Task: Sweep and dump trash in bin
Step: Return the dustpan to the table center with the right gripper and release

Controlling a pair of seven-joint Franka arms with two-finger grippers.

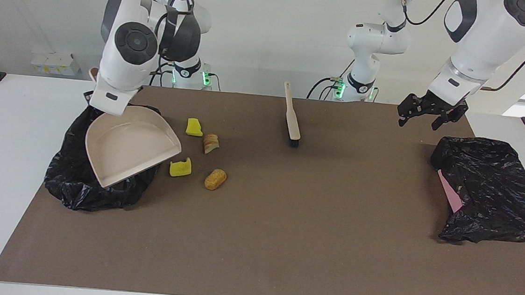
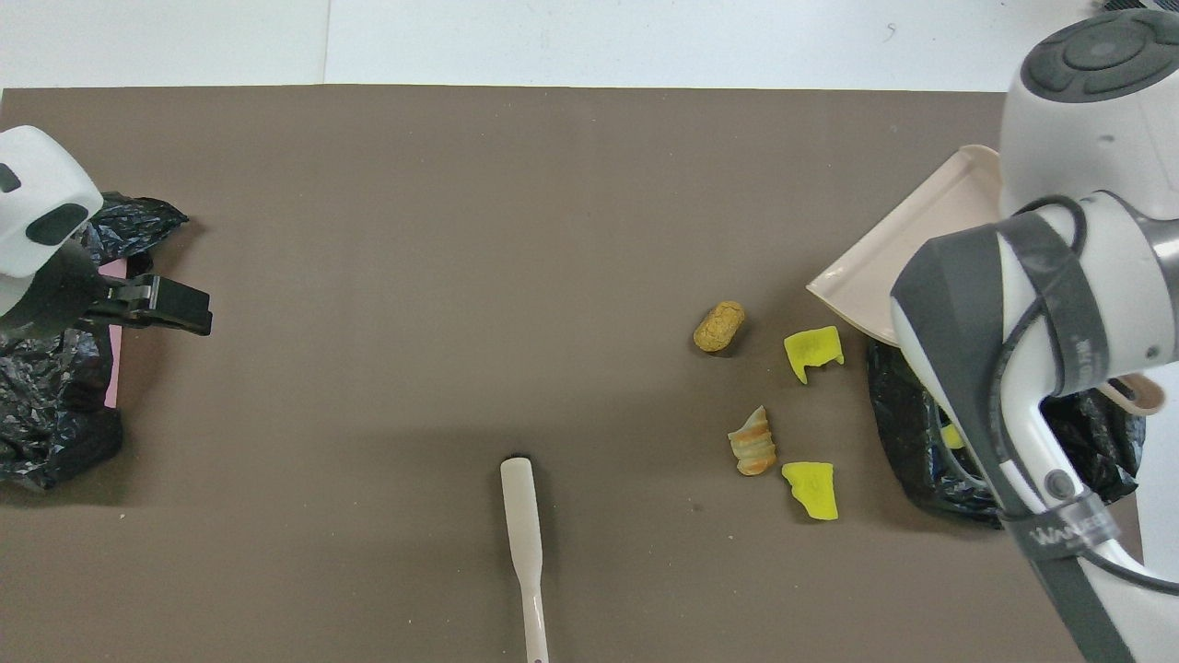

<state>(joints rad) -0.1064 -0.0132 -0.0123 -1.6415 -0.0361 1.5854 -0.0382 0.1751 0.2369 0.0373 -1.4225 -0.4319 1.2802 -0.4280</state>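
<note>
Two yellow sponge chunks (image 1: 194,127) (image 1: 181,168) and two brown bread lumps (image 1: 211,143) (image 1: 215,179) lie on the brown mat beside the black-bag bin (image 1: 77,184) at the right arm's end. In the overhead view another yellow piece (image 2: 953,437) shows inside that bin (image 2: 921,442). My right gripper (image 1: 91,94), mostly hidden by its arm, holds the beige dustpan (image 1: 126,148) by its handle, tilted over the bin. The dustpan looks empty. My left gripper (image 1: 422,118) is open and empty, in the air beside the other black bag.
A beige hand brush (image 1: 291,117) lies on the mat near the robots, bristles down, between the arms. A second black bag (image 1: 493,189) with a pink sheet (image 1: 448,192) at its edge sits at the left arm's end. The brown mat (image 1: 283,243) covers most of the table.
</note>
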